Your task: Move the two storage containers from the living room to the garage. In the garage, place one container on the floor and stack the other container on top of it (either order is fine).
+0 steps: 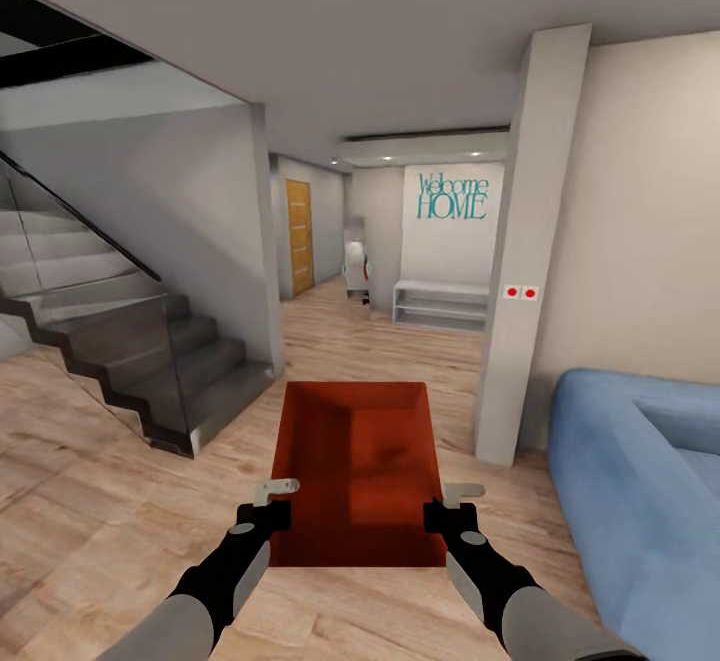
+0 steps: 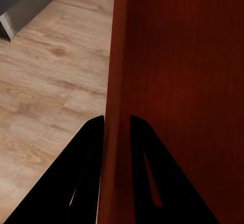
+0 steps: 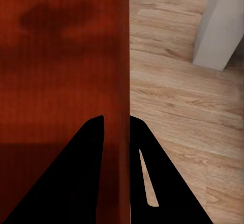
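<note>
while i drive the base through the living room, both arms carry one storage container (image 1: 358,471) in front of the trunk, above the wood plank floor (image 1: 100,461). the left end effector (image 1: 264,518) is closed on the left long wall of the bin near its near corner; in the left wrist view the two dark fingers (image 2: 89,173) sit one on each side of the orange-red wall (image 2: 116,82). the right end effector (image 1: 450,518) does the same on the right wall, with one finger (image 3: 86,173) inside and one outside the wall (image 3: 122,56).

i judge that the step in hand is the transport: the container is lifted and not yet in the garage. only this one bin is visible to me. the long axis of the bin points straight away from the end effectors, toward the hallway (image 1: 330,311), and the open side faces up, nearly level.

next i think i must roll forward between the staircase (image 1: 130,341), left of the left end effector, and the white pillar (image 1: 525,241) with the blue sofa (image 1: 640,481), right of the right one. the orange-wood door (image 1: 299,237) far ahead is probably the goal. both arms should keep the same spacing, otherwise the thin walls may slip out.
</note>
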Controlling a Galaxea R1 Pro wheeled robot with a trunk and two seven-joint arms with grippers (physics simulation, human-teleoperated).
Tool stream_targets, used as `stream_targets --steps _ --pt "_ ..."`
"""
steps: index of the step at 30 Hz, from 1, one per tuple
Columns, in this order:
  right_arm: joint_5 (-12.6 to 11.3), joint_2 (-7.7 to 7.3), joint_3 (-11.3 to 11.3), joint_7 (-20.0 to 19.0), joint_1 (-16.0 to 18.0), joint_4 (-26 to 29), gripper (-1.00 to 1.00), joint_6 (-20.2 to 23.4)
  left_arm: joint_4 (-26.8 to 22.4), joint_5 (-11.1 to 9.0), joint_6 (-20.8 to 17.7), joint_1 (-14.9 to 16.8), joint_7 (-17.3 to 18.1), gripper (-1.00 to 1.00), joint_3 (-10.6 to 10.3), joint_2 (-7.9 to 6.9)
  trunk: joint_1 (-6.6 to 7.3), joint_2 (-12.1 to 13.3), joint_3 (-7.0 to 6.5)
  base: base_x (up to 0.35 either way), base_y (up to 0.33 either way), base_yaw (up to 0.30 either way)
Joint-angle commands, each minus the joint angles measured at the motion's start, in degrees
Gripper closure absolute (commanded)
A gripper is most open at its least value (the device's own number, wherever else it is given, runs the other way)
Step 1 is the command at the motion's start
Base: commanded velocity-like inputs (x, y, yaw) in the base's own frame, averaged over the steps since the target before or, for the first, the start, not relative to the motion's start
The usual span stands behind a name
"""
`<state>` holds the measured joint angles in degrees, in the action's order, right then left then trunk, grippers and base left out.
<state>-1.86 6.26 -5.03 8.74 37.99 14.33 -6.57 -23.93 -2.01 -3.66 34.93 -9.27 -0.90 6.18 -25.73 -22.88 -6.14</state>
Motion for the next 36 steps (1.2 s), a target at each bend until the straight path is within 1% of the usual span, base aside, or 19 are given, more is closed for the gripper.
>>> stream_targets --steps 1,21,36 --pt "-0.51 0.07 -0.24 0.22 -0.02 -0.09 1.00 -0.02 -0.32 -3.26 -0.39 0.05 -2.42 1.00 1.20 0.06 -0.05 -0.04 0.02 0.323 0.000 -0.021" --pt "-0.51 -0.02 -0.24 0.31 -0.02 -0.18 1.00 -0.02 -0.32 -3.35 -0.56 0.05 -2.33 1.00 1.25 -0.27 -0.05 -0.04 0.02 0.323 0.000 -0.002" --pt "-0.51 0.07 -0.24 0.31 -0.02 -0.18 1.00 -0.20 -0.32 -3.35 -0.56 0.05 -2.33 1.00 1.25 -0.25 -0.05 -0.04 0.02 0.323 0.000 0.000"
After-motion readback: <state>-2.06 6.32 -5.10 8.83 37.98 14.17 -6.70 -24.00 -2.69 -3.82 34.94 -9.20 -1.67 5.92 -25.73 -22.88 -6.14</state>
